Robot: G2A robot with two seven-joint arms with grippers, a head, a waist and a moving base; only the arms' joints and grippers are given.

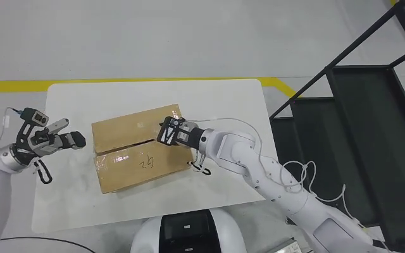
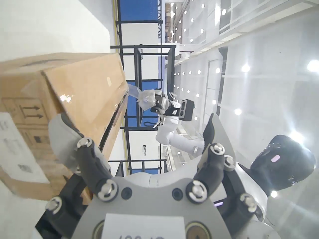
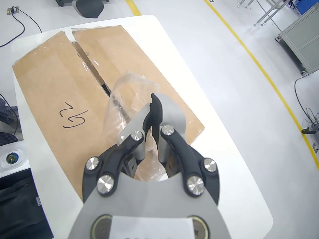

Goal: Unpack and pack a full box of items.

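While the cardboard box [image 1: 136, 152] is sitting at the middle of the white table [image 1: 221, 101] with its top flaps nearly closed, the right gripper [image 1: 168, 131] is hovering over the seam's 3 o'clock end, pinching what looks like crumpled clear film [image 3: 124, 93]. The left gripper [image 1: 71, 133] is hanging at the box's 9 o'clock, fingers spread wide, apart from the cardboard.
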